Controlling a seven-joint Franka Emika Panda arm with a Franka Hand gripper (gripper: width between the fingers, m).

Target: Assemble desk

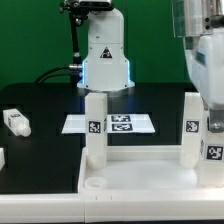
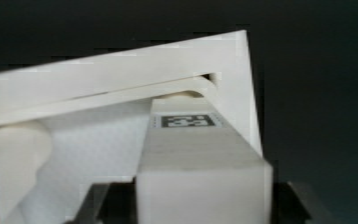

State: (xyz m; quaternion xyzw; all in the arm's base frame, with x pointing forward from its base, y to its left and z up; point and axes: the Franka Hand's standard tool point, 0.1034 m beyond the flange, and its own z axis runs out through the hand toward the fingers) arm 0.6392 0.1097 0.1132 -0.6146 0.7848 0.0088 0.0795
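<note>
The white desk top [image 1: 140,182] lies at the front of the table, its rim toward the camera. Two white legs stand upright in it, one [image 1: 95,128] on the exterior view's left and one [image 1: 192,126] on the right. A third leg [image 1: 213,146] stands right beside the right one, and my gripper [image 1: 213,118] comes down onto its upper end. In the wrist view my gripper [image 2: 202,206] is shut on this tagged leg [image 2: 202,150], with a dark finger [image 2: 115,206] against each side. The leg's far end meets a corner of the desk top [image 2: 87,100].
The marker board [image 1: 128,124] lies behind the desk top, in front of the robot base [image 1: 106,62]. A loose leg [image 1: 15,121] lies on the black table at the exterior view's left. Another white piece [image 1: 2,157] shows at the left edge.
</note>
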